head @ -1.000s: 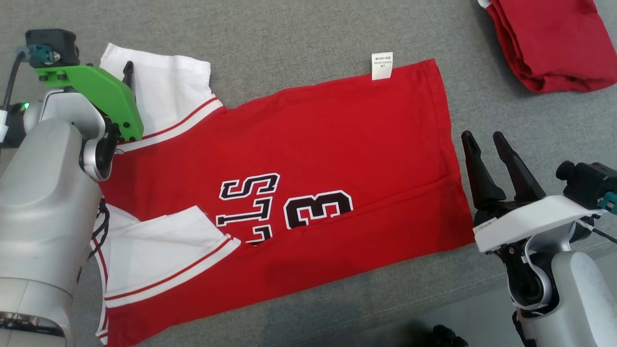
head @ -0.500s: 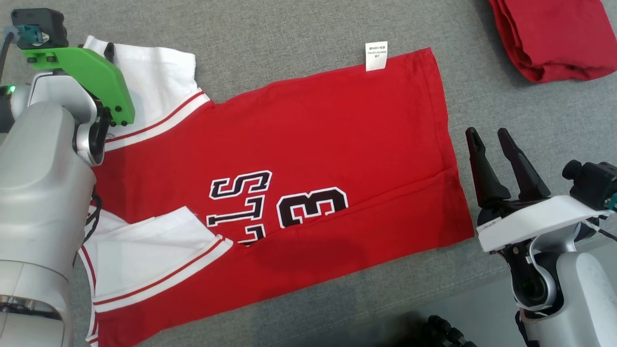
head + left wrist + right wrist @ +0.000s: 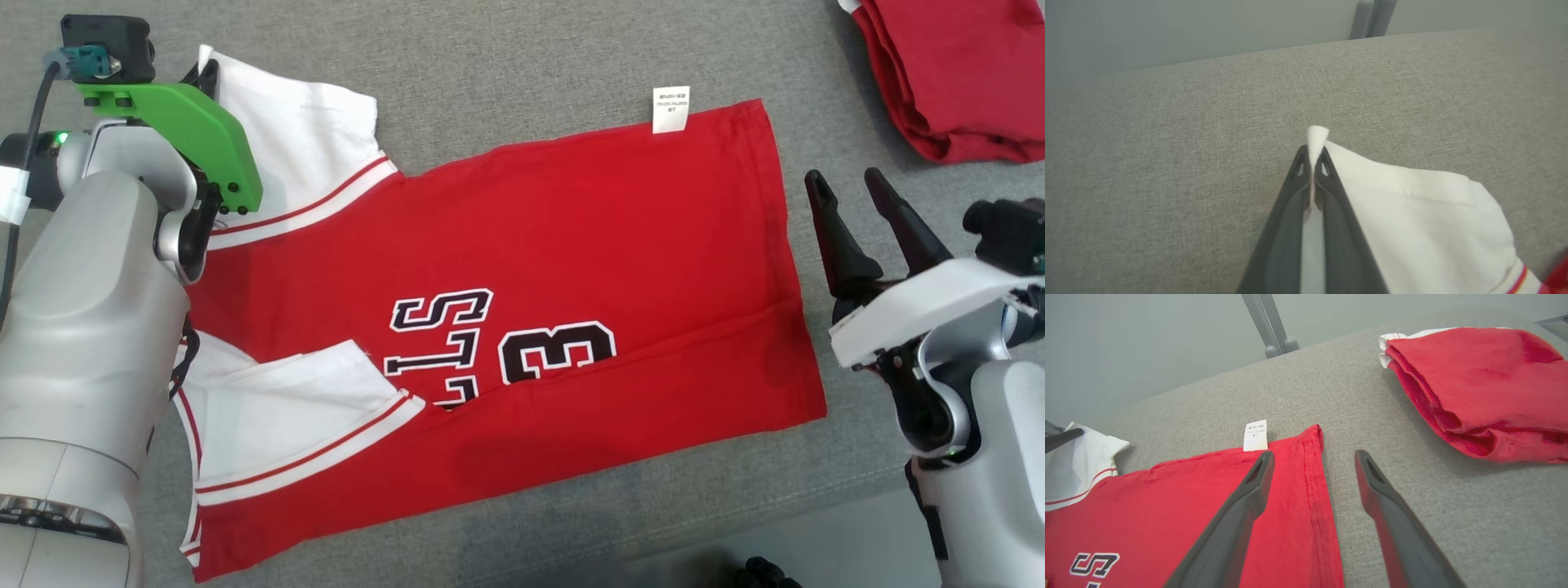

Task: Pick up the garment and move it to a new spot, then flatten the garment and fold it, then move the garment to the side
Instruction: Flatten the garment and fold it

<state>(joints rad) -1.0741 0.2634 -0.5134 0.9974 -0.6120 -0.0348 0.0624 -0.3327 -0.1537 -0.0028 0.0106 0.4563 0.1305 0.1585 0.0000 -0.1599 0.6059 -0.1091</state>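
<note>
Fold step in hand: the red cotton jersey with white sleeves and black lettering (image 3: 571, 261) lies partly folded on the grey woven surface (image 3: 506, 73). The left gripper (image 3: 1312, 154) is clenched on the tip of the far white sleeve (image 3: 302, 139) (a thin pinch). The next move likely calls for drawing that sleeve nearward over the red body. The right gripper (image 3: 843, 176) hangs released just right of the hem.

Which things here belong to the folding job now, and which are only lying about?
In the job:
- red cloth jersey, partly folded
- its far white sleeve
- left gripper, shut on that sleeve's corner
- right gripper, open beside the jersey

Lying about:
- folded red cloth bundle, far right corner
- grey woven surface underneath
</note>
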